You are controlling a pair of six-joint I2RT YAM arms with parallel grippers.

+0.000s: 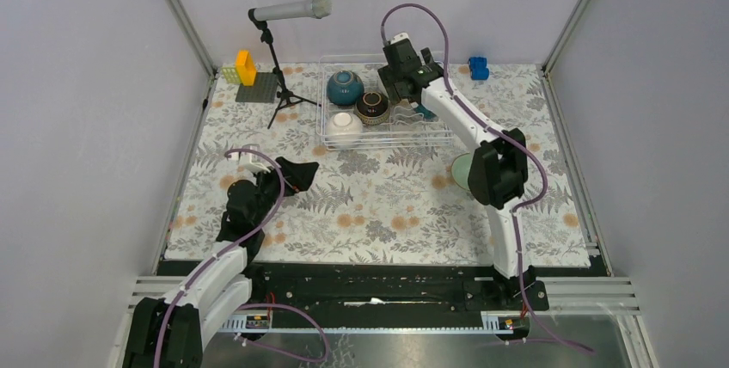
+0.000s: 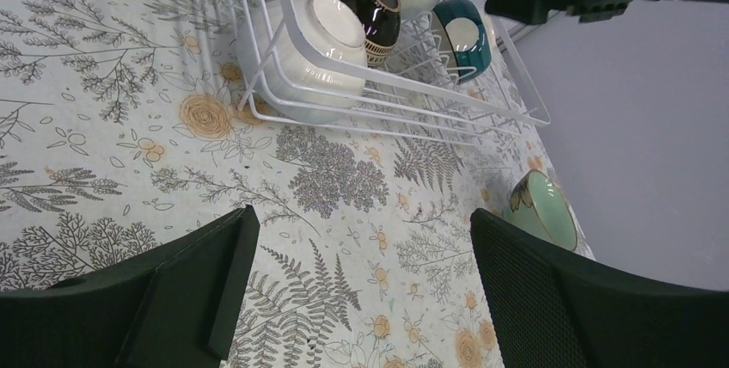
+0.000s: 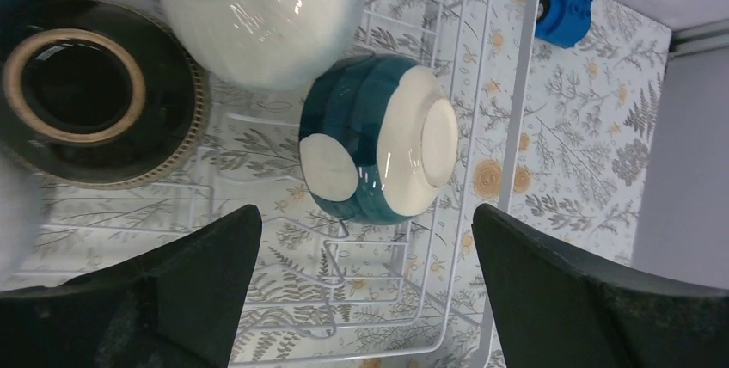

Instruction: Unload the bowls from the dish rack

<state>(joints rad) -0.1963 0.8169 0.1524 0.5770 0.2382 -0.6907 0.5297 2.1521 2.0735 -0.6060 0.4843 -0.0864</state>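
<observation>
The white wire dish rack point(image 1: 387, 146) stands at the back middle of the floral mat. In it lie a teal bowl point(image 1: 344, 87), a dark brown bowl point(image 1: 372, 107) and a white bowl point(image 1: 344, 127). My right gripper point(image 1: 411, 93) hangs open over the rack's right end. Just beyond its fingertips a second teal bowl point(image 3: 378, 140) lies on its side, untouched, beside another white bowl point(image 3: 262, 11). A mint green bowl point(image 1: 462, 172) lies on the mat in front of the rack, partly hidden by the right arm. My left gripper point(image 1: 297, 174) is open and empty low over the mat, facing the rack point(image 2: 413, 93).
A microphone on a tripod point(image 1: 288, 11) stands left of the rack. Left of it is a grey baseplate with a yellow brick and a pale green one. A blue toy block point(image 1: 478, 67) sits at the back right. Grey walls close in the mat on three sides.
</observation>
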